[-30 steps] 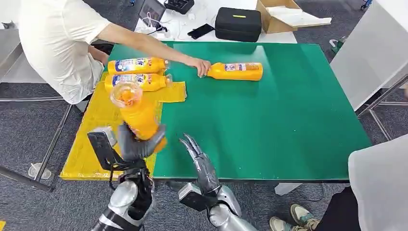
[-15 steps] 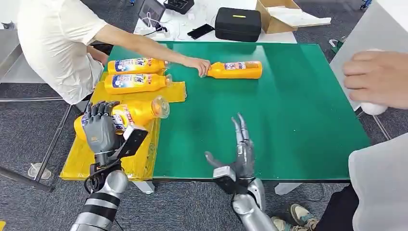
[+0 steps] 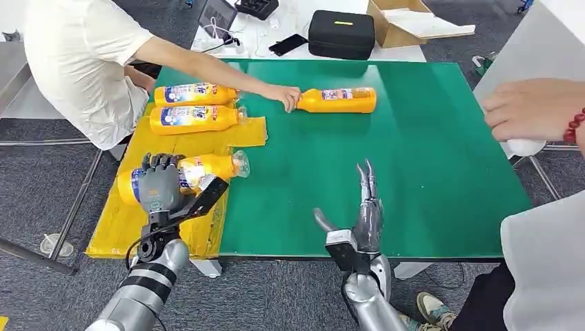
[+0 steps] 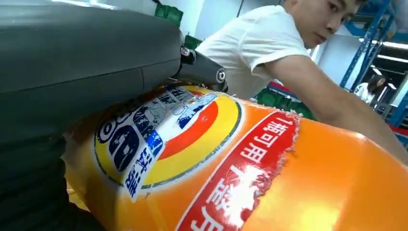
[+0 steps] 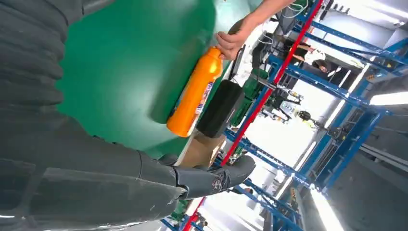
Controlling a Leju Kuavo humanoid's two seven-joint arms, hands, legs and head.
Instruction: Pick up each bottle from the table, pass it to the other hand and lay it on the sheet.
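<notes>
Left hand holds an orange bottle above the yellow sheet at the desk's left edge.

The held bottle is on its side above the yellow sheet, cap end toward the green desk, with the left hand over its base end and the fingers curled around it (the left wrist view shows the label close against the hand). Two more bottles lie side by side on the sheet nearer the desk's far left corner. A fourth bottle lies on the bare desk near the far edge, a person's hand touching its cap end. The right hand hovers above the near edge, holding nothing, fingers straight and thumb splayed.
</notes>
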